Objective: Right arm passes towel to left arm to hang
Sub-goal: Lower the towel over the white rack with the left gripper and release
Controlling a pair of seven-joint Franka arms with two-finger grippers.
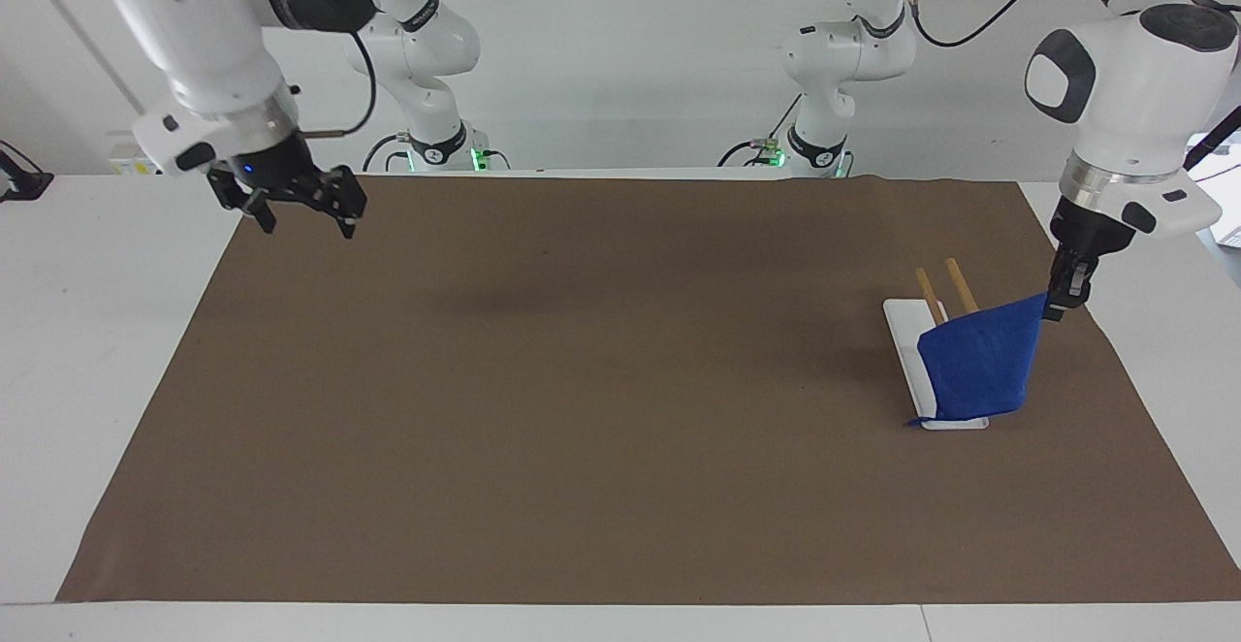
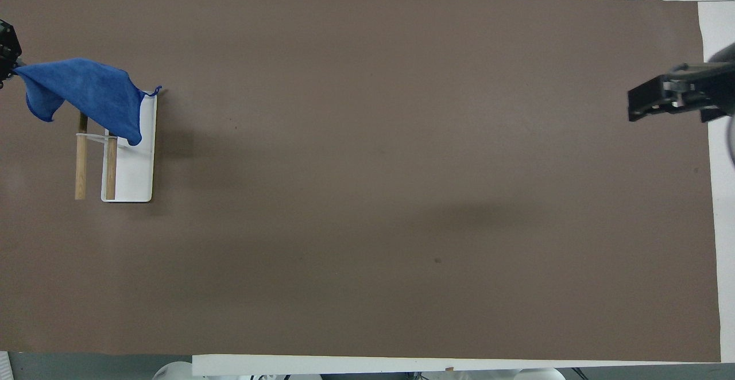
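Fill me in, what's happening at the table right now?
The left end effector is shut on one corner of the blue towel, holding it over the white rack with two wooden rods at the left arm's end of the table. The towel drapes across the rods and its lower edge reaches the rack's base. The right end effector is moving, open and empty, over the table's other end.

No readable text or labels.
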